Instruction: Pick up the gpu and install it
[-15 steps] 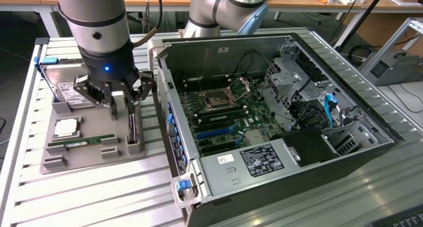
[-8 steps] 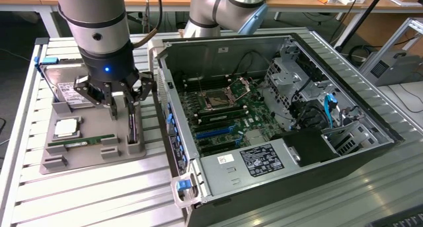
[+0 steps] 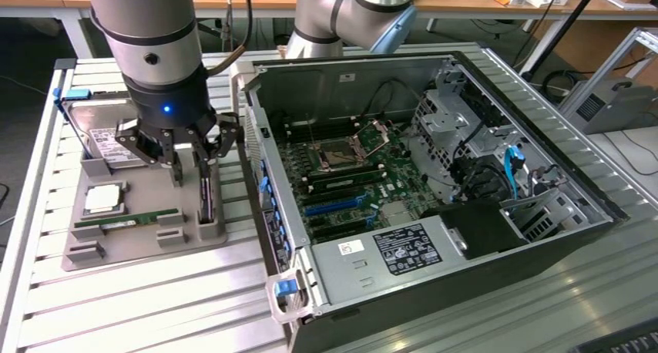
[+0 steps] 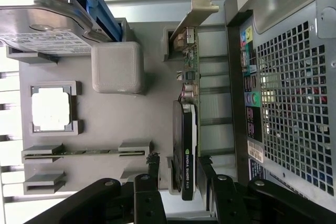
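Gripper (image 4: 178,159) part open, holding nothing, straddling the gpu (image 4: 185,129). We want it centred and square before squeezing

A: Where does the exterior camera sit?
B: High over the bench (image 3: 154,307), tilted down, far enough back to take in the open computer case (image 3: 350,79) beside the jaws.
A: And the wrist camera?
B: Close behind the jaws, looking down past them. Both views share the grey tray (image 3: 139,203) beneath them.
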